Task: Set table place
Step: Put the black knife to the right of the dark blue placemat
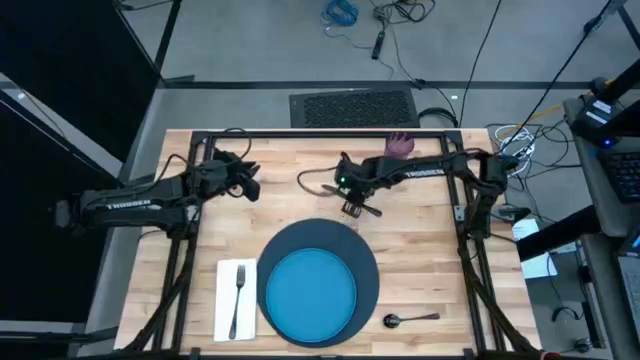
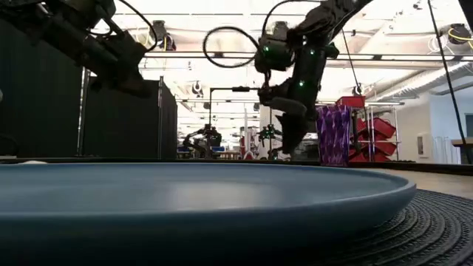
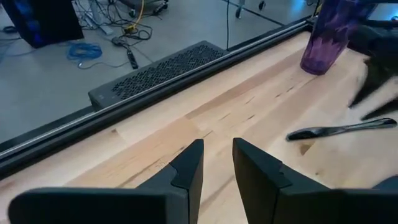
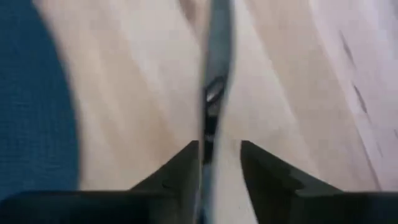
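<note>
Blue plate [image 1: 312,296], napkin-and-fork [image 1: 236,298] and spoon [image 1: 410,319] are laid, while the right gripper [image 1: 352,205] straddles the dark metal knife [image 3: 341,130] behind the charger, and the purple cup [image 1: 400,145] waits.

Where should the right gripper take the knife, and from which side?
Across its narrow width, from straight above. The knife lies flat on the table, so only its thin edges offer a pinch. The right gripper is open, its fingers either side of the knife; probably lower and close there.

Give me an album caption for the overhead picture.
Right gripper over a knife beyond the blue plate; left gripper waits.
</note>
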